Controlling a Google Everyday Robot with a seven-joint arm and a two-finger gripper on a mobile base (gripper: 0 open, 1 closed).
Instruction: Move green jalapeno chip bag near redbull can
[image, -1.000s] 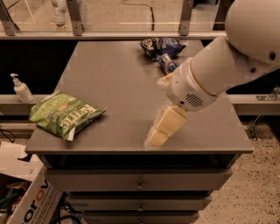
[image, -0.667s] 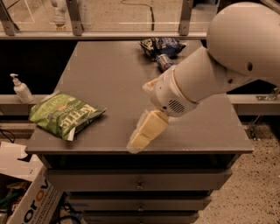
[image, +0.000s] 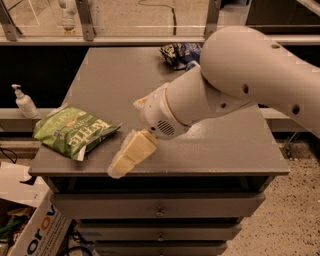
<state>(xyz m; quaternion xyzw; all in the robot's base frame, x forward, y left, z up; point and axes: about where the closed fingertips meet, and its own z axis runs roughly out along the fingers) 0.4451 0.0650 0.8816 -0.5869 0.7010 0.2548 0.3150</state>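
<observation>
So the surface is a flat grey table that's really a cabinet top, with drawers stacked under the front edge. The green bag lies flat on the front-left part of it, lettering up, and its left end looks like it pokes a bit past the left edge. Way at the back, well apart from it, there's a dark blue bag with the arm covering its right side.

The arm is big and white. It comes in from the upper right and crosses most of the right half of the top. The gripper is the cream-coloured bit at the end, angled down and to the left over the front edge. It's just beside the green bag's right end and doesn't seem to touch it. I honestly can't tell whether it's spread or closed, and there's nothing in it that I can see.

Room stuff: a pump bottle sits on a ledge off to the left, a cardboard box sits on the ground at lower left, there's speckled floor on the right, and a metal rail with glass runs behind the table.
</observation>
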